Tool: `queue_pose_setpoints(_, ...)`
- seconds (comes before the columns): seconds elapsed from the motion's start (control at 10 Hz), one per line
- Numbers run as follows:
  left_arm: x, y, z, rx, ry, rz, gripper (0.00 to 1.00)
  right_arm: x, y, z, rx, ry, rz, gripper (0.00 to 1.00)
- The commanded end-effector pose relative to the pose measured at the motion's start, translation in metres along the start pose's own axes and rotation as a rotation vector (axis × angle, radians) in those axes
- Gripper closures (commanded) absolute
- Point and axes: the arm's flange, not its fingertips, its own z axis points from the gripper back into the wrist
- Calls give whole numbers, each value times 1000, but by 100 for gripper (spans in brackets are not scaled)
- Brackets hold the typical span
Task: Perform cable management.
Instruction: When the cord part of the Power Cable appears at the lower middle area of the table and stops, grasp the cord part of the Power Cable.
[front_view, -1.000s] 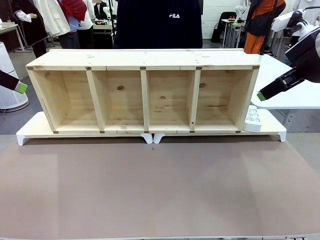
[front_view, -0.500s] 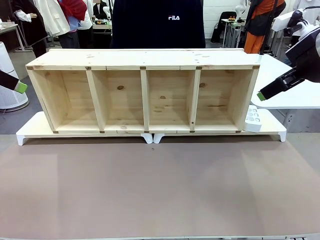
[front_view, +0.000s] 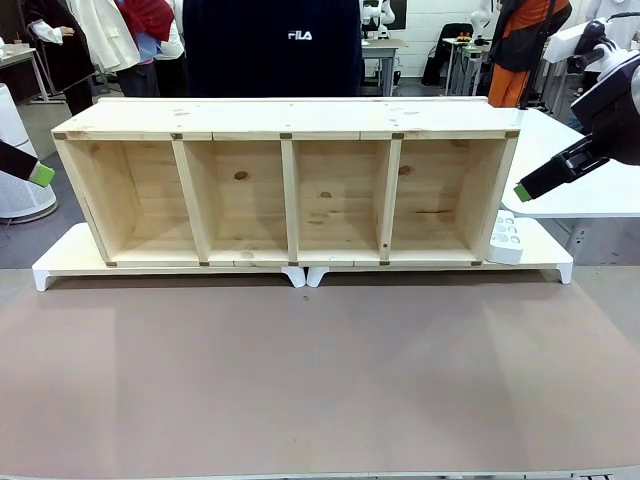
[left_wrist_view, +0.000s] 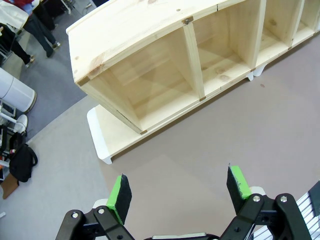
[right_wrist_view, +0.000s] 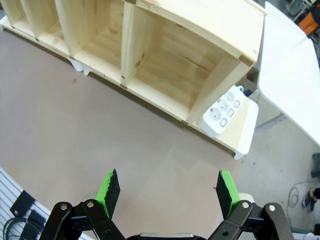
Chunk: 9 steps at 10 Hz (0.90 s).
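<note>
Left wrist view: looking down past the left pincer (left_wrist_view: 179, 189), gaping wide with its green pads (left_wrist_view: 119, 194) far apart and gripping nothing, hanging over the left part of the brown desk (left_wrist_view: 210, 130). Right wrist view: showing the right pincer (right_wrist_view: 168, 187) spread just as wide, holding nothing between its pads, hanging over the right part of the desk. Front view: catching the green-tipped black fingers poking in from the left and right picture edges, both well apart from the woodwork.

Beyond the open brown surface, sitting end to end along the far part of the desk and meeting at its middle: two white risers (front_view: 62, 262). Standing on them and spanning nearly their whole run: a long wooden shelf (front_view: 290, 120), turning four open compartments toward the robot's side. Lying on the right riser's right end, just beside the shelf's right wall: a white power strip (front_view: 507, 238), sockets facing up.

Not being able to tell where the cable is lying.

Standing behind the desk's far edge, left of the middle: a person in a dark top (front_view: 270, 50). Adjoining off the far right corner: a white side table (front_view: 590, 170).
</note>
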Motion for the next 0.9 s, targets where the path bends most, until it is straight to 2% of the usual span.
queue_pose_setpoints(0.0, 1, 0, -2, 0, -6, 0, 0, 0, 0, 0, 0, -1, 1, 0)
queue_pose_setpoints(0.8, 1, 0, -2, 0, -6, 0, 0, 0, 0, 0, 0, -1, 1, 0)
